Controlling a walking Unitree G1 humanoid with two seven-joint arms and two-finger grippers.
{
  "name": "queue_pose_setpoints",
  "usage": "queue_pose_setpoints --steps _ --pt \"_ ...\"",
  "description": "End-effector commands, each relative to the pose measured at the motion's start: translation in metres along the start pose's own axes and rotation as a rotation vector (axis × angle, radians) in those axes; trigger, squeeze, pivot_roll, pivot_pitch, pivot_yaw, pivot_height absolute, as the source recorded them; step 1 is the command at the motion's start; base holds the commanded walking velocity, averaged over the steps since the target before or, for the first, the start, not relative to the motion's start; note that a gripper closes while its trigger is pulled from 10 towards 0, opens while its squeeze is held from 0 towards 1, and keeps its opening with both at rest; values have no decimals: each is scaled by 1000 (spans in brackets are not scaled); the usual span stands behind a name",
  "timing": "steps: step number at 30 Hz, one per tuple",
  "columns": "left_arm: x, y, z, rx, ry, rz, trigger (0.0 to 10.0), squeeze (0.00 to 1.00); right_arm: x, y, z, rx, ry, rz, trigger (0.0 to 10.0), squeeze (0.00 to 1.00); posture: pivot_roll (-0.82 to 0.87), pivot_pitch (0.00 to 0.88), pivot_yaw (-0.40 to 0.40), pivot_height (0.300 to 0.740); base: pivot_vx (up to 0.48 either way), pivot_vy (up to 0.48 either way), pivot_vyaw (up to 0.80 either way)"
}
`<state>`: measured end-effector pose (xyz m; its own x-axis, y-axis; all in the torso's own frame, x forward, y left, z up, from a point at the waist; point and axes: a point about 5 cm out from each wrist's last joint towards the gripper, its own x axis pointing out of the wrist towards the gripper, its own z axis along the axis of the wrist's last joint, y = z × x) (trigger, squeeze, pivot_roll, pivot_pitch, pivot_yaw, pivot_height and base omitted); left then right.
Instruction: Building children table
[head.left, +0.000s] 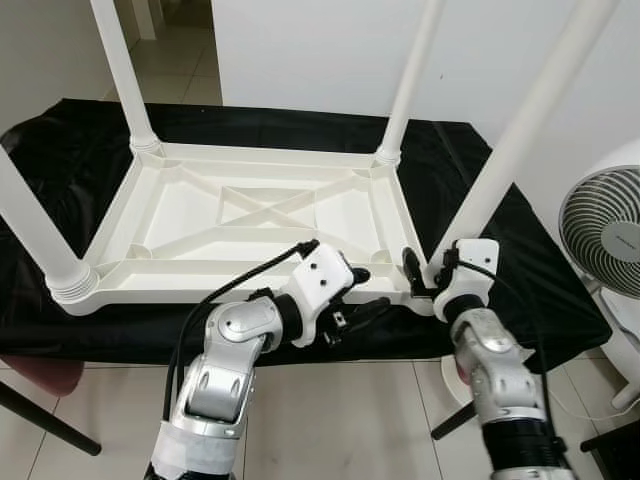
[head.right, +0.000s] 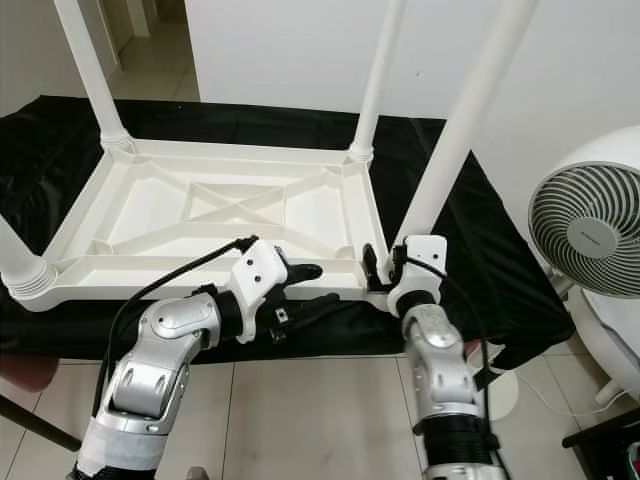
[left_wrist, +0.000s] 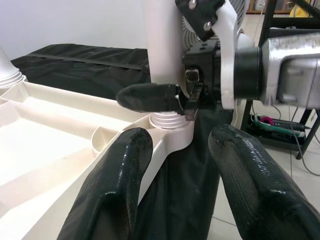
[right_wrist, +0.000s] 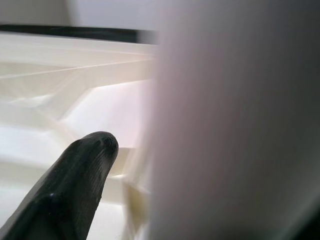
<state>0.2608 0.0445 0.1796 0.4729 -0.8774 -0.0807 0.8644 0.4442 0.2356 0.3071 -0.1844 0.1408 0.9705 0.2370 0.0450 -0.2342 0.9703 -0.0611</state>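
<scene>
A white plastic children's table (head.left: 180, 215) lies upside down on a surface covered in black cloth (head.left: 60, 140), with its legs pointing up. My right gripper (head.left: 420, 275) is at the base of the near-right leg (head.left: 510, 150), open just above the ribbed socket (left_wrist: 167, 120). One of its fingers (right_wrist: 85, 170) lies against the leg. My left gripper (left_wrist: 181, 145) is open just left of that corner, at the table's front rim (head.left: 250, 292). One of its fingers (head.left: 360, 272) rests over the rim and the other hangs in front of it.
A white floor fan (head.left: 600, 235) stands close on the right. A dark red seat with black legs (head.left: 40, 375) shows at the lower left. Pale tiled floor (head.left: 340, 420) lies under my arms, and a white wall rises behind the table.
</scene>
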Motion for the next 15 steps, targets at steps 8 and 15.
queue_pose_setpoints --steps 8,15 --pt "5 6 -3 -28 0 187 10000 0 -3 1 6 -46 4 333 10000 0 81 26 -42 740 0 0 0" --pt "4 4 -5 -21 9 175 10000 0 -2 -11 8 -100 27 416 10000 0 88 30 -41 740 0 0 0"
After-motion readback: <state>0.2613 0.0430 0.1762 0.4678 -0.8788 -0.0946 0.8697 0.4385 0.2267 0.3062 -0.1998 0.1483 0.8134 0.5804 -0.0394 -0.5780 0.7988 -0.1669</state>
